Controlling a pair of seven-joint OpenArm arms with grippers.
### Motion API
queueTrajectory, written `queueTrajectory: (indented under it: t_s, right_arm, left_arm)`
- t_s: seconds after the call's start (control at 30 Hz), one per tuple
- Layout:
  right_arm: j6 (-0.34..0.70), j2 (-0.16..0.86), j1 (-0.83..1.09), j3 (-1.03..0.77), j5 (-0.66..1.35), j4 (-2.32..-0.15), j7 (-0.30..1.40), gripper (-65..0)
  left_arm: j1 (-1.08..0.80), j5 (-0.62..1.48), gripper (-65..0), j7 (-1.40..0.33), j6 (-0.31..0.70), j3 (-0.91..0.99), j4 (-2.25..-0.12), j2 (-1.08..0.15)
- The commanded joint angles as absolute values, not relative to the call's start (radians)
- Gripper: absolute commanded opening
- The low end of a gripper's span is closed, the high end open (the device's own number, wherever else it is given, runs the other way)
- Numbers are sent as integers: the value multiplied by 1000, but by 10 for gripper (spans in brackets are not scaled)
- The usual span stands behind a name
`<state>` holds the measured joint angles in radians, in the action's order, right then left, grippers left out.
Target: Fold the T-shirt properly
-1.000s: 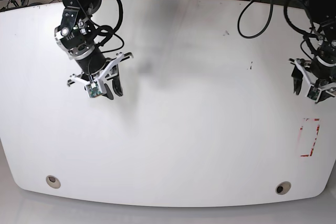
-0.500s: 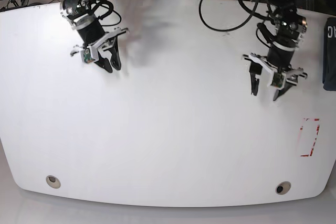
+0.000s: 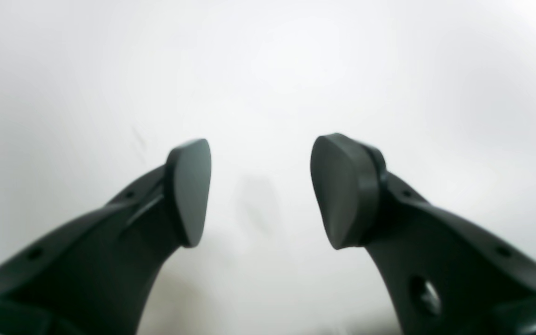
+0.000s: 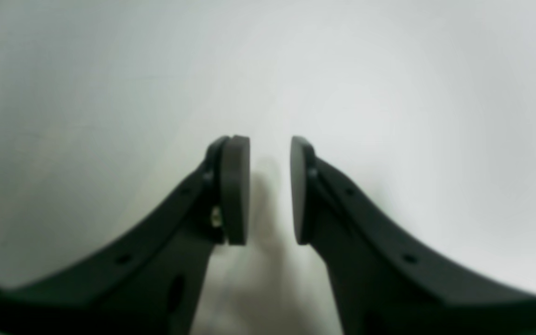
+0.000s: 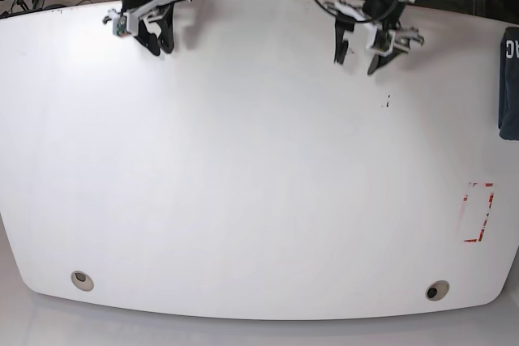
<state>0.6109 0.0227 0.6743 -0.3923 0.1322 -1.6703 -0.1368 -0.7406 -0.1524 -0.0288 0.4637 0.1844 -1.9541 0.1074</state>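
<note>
1. Your T-shirt (image 5: 509, 83) sits at the 3 o'clock edge of the tabletop (image 5: 259, 200) in the base view, a dark bundle cut off by the frame; only part of it shows, so you cannot tell how it is arranged.
2. Your left pincer (image 5: 362, 49) hangs near 1 o'clock over bare white surface. In its wrist view the left pincer (image 3: 261, 190) has its jaws parted wide with nothing between the pads.
3. Your right pincer (image 5: 152, 38) hangs near 11 o'clock. In its wrist view the right pincer (image 4: 270, 188) shows a narrow gap between the pads, and it too grips nothing.
4. Both pincers are well apart from the shirt, so folding is not under way.
5. Risk: the shirt lies at the very edge. A push or a shallow pinch from the left pincer may slide it off the tabletop instead of drawing it inward.
6. Risk: the right pincer must cross the whole surface to help; reaching toward 3 o'clock together invites the arms to collide.
7. Risk: grabbing a bunched layer blindly could drag the shirt in twisted, spoiling a clean fold.
</note>
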Motion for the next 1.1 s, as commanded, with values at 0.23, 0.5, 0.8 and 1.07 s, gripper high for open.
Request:
queueTrajectory:
  t_s: [0.23,0.5,0.8,1.07]
  right_arm:
    - [624,18,868,-415,140,-1669,-216,-514]
    - [624,-13,955,-410,134,-1554,-291,-514]
    - [624,-5,932,-406,131,-1333,-292,-514]
    - [616,4,791,-414,27,-1116,-289,-514]
  left_arm:
    - [-1052,-133,-304,-21,469,148,-1969,104]
    - [-1138,-8,-304,-24,467,145,-1853,7]
    - [-1006,58,-306,-24,464,143,-1526,-87]
    - [-829,51,-306,-25,464,119,-1214,-108]
